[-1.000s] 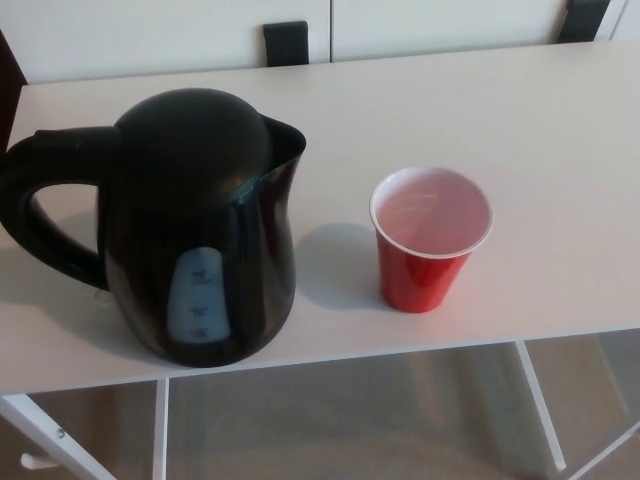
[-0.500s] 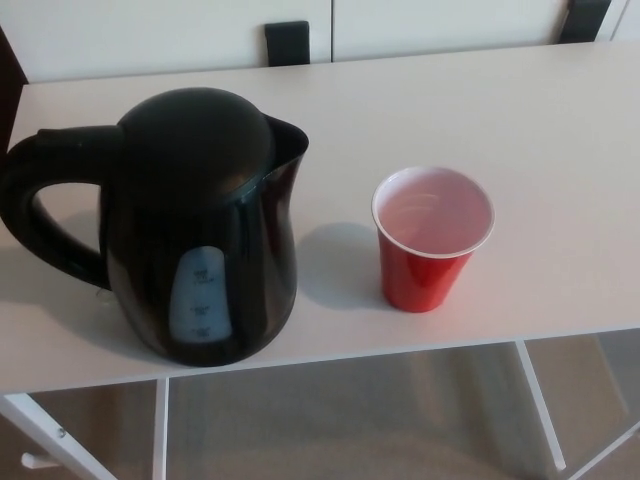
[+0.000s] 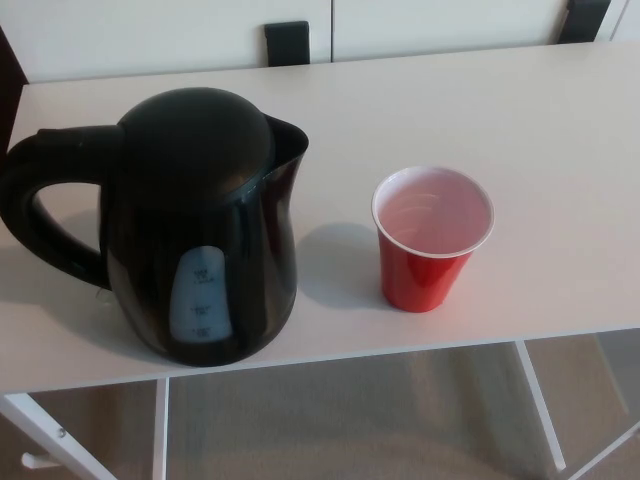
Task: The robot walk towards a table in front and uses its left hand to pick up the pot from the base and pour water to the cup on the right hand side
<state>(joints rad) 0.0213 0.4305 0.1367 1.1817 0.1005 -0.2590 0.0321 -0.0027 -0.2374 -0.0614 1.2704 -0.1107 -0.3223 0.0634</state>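
A black electric kettle [image 3: 190, 215] stands upright near the front left of the white table [image 3: 520, 120]. Its handle [image 3: 40, 210] points left, its spout right, and a pale water gauge shows low on its front. Its base is hidden beneath it. To its right stands a red plastic cup [image 3: 430, 240] with a white inside, upright near the table's front edge; I cannot tell whether it holds anything. Neither of my hands shows in the head view.
The table's front edge runs just below the kettle and cup, with white legs and beige floor [image 3: 350, 420] beneath. A small dark block sits on the white cabinet front behind the far edge, another dark object [image 3: 583, 18] at the top right.
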